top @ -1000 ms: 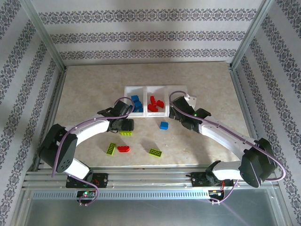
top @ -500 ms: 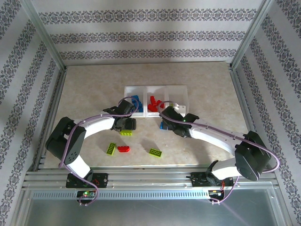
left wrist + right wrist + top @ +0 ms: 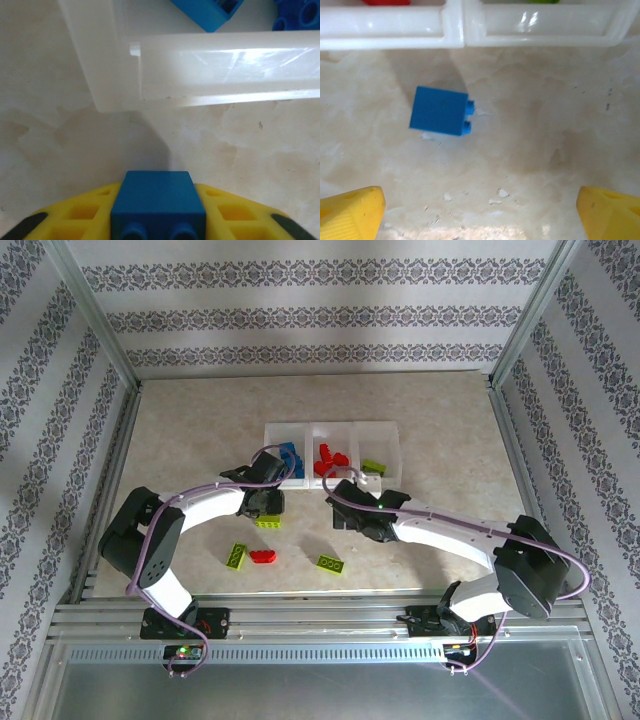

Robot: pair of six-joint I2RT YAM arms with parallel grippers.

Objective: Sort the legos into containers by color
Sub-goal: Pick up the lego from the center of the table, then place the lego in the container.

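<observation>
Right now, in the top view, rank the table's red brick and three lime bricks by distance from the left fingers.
1. The upper lime brick, just beside the left fingers.
2. The red brick and tilted lime brick, lower in view: too close to call.
3. The right lime brick, rightmost.

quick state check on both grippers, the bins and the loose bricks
left gripper, shut on blue brick
right gripper, open above second blue brick
second blue brick, on the table, studs sideways
containers, left bin holds blue, middle red, right one lime
lime bricks, three loose on the table
red brick, loose on the table
</observation>
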